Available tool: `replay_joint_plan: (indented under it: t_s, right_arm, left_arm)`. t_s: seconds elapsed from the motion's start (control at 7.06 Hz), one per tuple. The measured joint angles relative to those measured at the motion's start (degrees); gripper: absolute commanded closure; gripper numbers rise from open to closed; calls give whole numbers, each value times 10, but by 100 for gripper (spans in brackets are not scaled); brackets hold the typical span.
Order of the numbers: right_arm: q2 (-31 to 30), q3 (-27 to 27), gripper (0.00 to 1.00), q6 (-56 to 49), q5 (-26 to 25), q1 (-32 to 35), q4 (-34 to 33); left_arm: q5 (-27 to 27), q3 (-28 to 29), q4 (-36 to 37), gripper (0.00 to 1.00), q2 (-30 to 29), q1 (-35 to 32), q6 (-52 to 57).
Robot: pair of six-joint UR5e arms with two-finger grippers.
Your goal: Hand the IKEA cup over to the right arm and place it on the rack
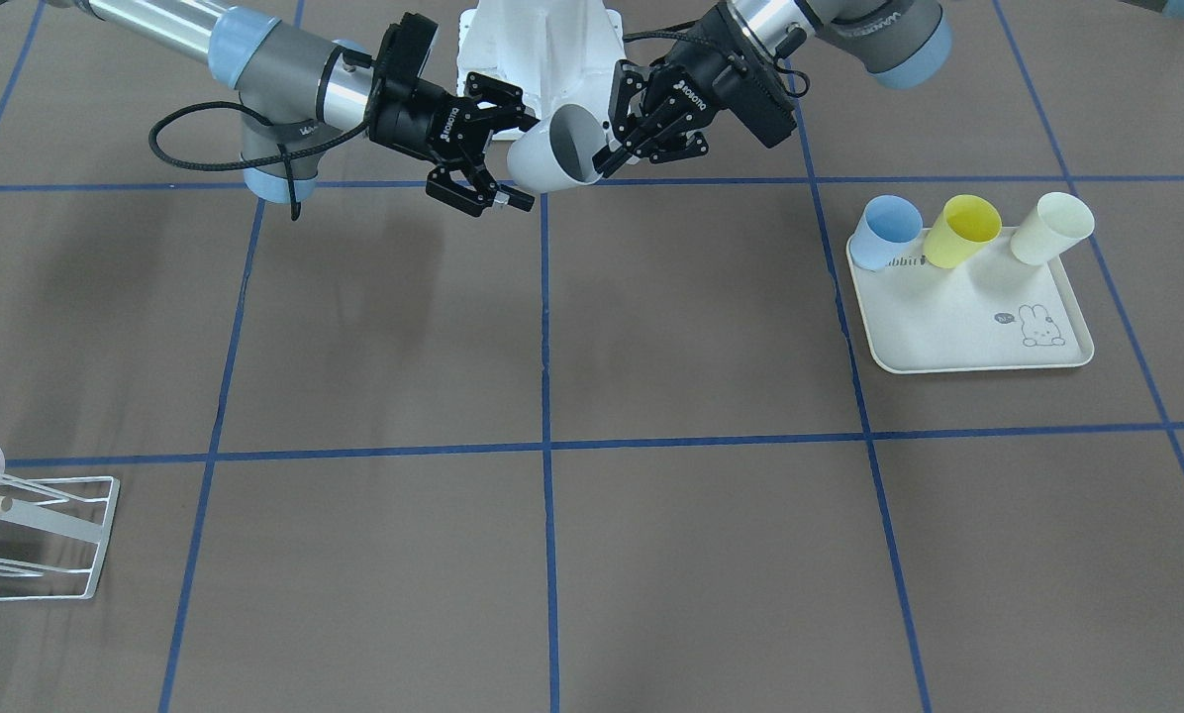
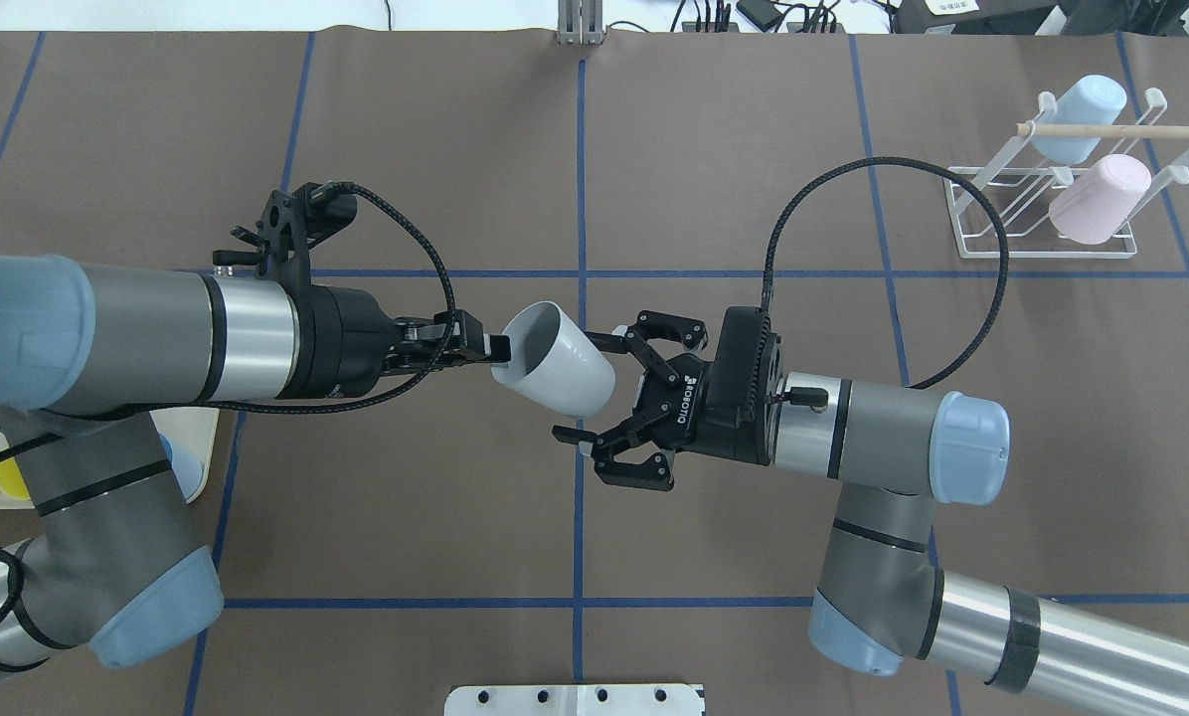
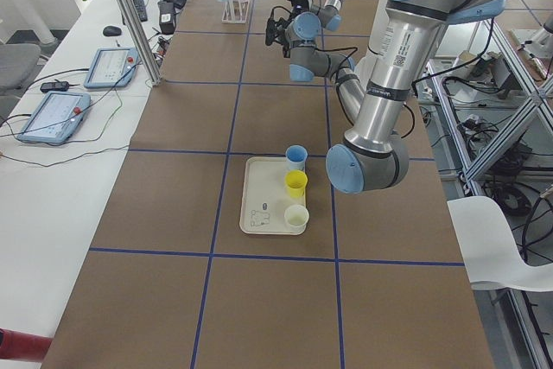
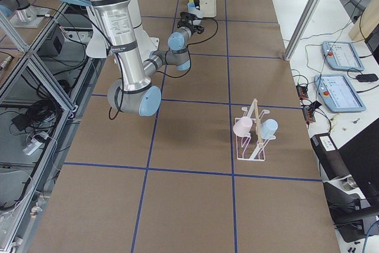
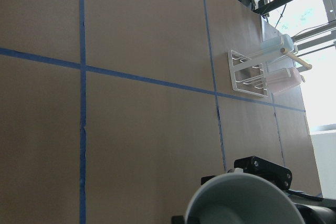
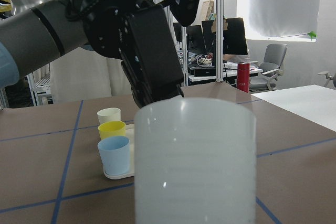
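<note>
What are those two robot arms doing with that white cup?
They are passing it over. The left arm's black two-finger tool pinches the rim of the white plastic cup in the air above the table's middle. The right arm's black two-finger tool is open, with its fingers either side of the cup's bottom, not clamped yet. The small white wire rack on the robot's right already holds a pale blue cup and a pink cup.

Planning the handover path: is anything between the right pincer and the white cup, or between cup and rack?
Nothing visible. The open right pincer flanks the base of the white cup, and no object stands between the cup and the rack.
</note>
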Motion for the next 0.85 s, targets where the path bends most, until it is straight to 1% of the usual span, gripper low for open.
replay_joint_plan:
  t_s: [0.14, 0.28, 0.43, 0.57, 0.85]
  right_arm:
    - [0, 2, 25, 0, 0, 0, 0]
    - [0, 5, 40, 0, 0, -1, 0]
    - [0, 6, 51, 0, 0, -1, 0]
    - [-1, 6, 61, 0, 0, -2, 0]
    - [-6, 6, 75, 1, 0, -1, -1]
  left_arm:
    - [0, 0, 0, 100, 0, 0, 0]
    - [0, 0, 0, 85, 1, 0, 0]
    - [-1, 0, -1, 14, 1, 0, 0]
    - [-1, -1, -2, 0, 1, 0, 1]
    - [0, -7, 0, 0, 3, -3, 5]
